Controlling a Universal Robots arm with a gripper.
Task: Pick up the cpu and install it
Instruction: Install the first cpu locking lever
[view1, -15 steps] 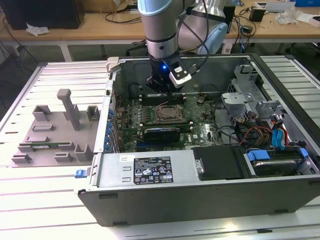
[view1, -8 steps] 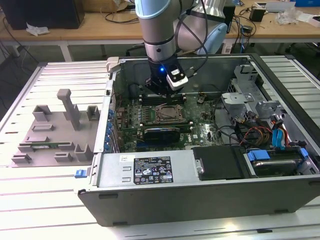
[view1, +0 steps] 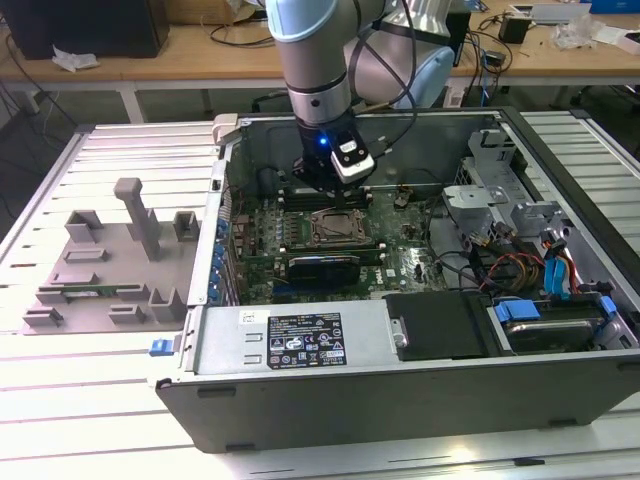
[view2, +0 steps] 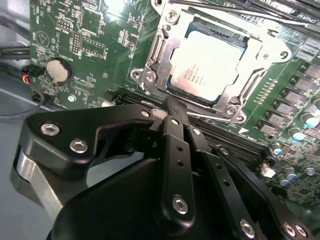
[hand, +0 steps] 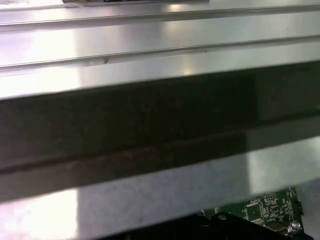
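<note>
The cpu (view2: 207, 67), a flat square chip with a shiny silver top, lies seated in the motherboard socket (view2: 260, 60), whose metal frame surrounds it. In the exterior view the socket (view1: 340, 228) sits mid-board inside the open computer case (view1: 300, 345). My gripper (view1: 335, 190) hangs just above the board on the far side of the socket. In the second wrist view the black gripper (view2: 174, 106) stands beside the socket's edge, apart from the chip. Its fingers are shut together with nothing between them.
A grey fixture plate with upright blocks (view1: 110, 260) lies at the exterior view's left. Memory slots (view2: 250, 145) and a coin battery (view2: 58, 70) flank the socket. Drive cages and cables (view1: 520, 240) fill the case's right side. The case wall (hand: 160, 125) is close to the wrist.
</note>
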